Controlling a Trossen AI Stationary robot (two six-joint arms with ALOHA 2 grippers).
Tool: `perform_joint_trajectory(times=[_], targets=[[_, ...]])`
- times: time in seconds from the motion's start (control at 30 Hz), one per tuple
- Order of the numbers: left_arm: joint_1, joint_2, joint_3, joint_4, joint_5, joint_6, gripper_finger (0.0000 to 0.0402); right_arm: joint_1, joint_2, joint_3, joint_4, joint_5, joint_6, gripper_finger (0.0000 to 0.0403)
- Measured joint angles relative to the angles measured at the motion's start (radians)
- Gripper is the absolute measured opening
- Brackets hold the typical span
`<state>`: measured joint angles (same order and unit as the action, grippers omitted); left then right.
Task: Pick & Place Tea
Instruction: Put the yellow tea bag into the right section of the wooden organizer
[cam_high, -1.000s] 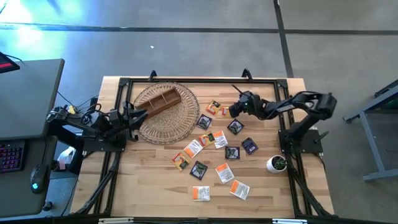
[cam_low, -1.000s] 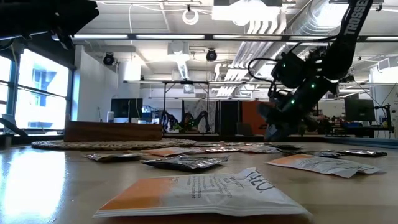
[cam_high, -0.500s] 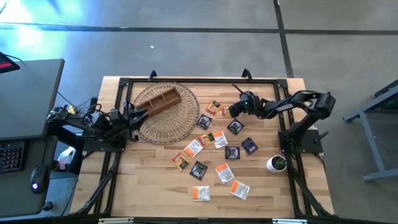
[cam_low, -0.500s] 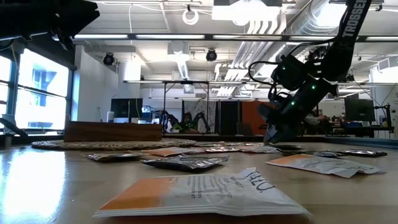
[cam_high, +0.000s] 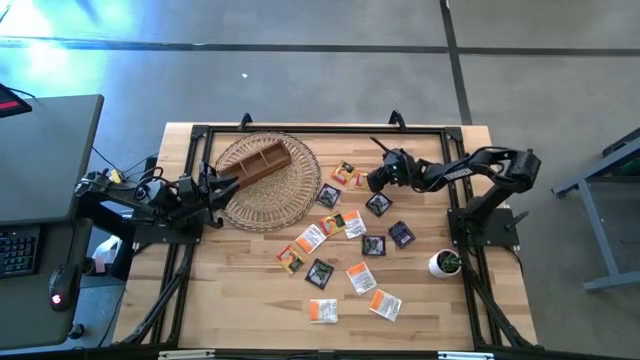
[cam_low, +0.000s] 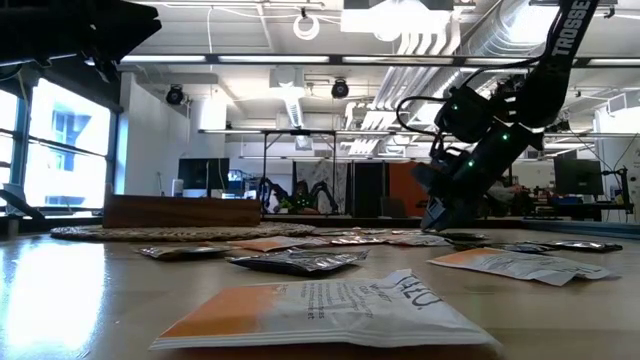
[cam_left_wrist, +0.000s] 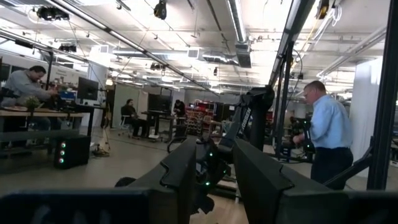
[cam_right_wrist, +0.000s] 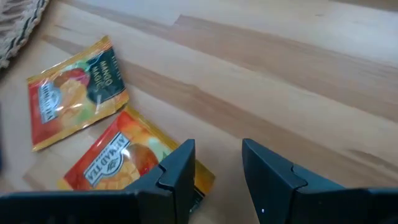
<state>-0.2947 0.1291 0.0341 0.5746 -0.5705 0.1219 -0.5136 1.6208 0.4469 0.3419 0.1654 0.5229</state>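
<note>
Several flat tea sachets lie scattered on the wooden table (cam_high: 240, 290), some white and orange (cam_high: 360, 278), some dark (cam_high: 378, 204). Two orange-red sachets (cam_right_wrist: 78, 93) (cam_right_wrist: 121, 155) lie flat near the far edge, also seen in the high view (cam_high: 345, 172). My right gripper (cam_right_wrist: 217, 174) (cam_high: 371, 182) (cam_low: 438, 218) is open and slants down just beside them. One of its fingers (cam_right_wrist: 180, 171) stands over the nearer sachet's corner (cam_right_wrist: 204, 177). My left gripper (cam_left_wrist: 214, 174) (cam_high: 225, 187) is open and waits level at the wicker tray's left edge. My right gripper comes slanting down from the table's right, with one finger (cam_right_wrist: 180, 171) over the corner (cam_right_wrist: 204, 177) of the nearer orange sachet, which lies flat on the table. I cannot tell whether the finger touches it.
A brown divided wooden box (cam_high: 262, 162) sits on a round wicker tray (cam_high: 270, 195) at the far left. A small white plant pot (cam_high: 445, 263) stands near the right edge. Bare wood lies along the near left side. People stand in the room beyond.
My right gripper has sunk a little toward the table and edged toward the two orange sachets near the far edge, staying open. The sachets have not moved.
</note>
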Motion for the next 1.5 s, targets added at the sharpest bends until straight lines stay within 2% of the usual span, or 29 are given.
perform_joint_trajectory(times=[0.37,0.6,0.67,0.97,1.23,1.5], targets=[[0.000,0.000,0.000,-0.001,0.000,-0.006,0.0108,0.052,-0.020,-0.002,-0.032,0.021,0.012,0.0129],[0.000,0.000,0.000,-0.002,0.009,-0.052,0.0108,0.055,-0.146,-0.007,-0.083,-0.118,0.039,0.0129],[0.000,0.000,0.000,-0.004,0.016,-0.057,0.0108,0.068,-0.173,-0.005,-0.116,-0.127,0.050,0.0129],[0.000,0.000,0.000,-0.020,0.023,-0.079,0.0108,0.180,-0.162,-0.006,-0.178,0.080,0.100,0.0129],[0.000,0.000,0.000,-0.024,0.018,-0.081,0.0108,0.184,-0.068,-0.002,-0.121,0.120,0.254,0.0129],[0.000,0.000,0.000,-0.024,0.014,-0.080,0.0108,0.197,-0.011,-0.002,0.017,0.117,0.297,0.0129]])
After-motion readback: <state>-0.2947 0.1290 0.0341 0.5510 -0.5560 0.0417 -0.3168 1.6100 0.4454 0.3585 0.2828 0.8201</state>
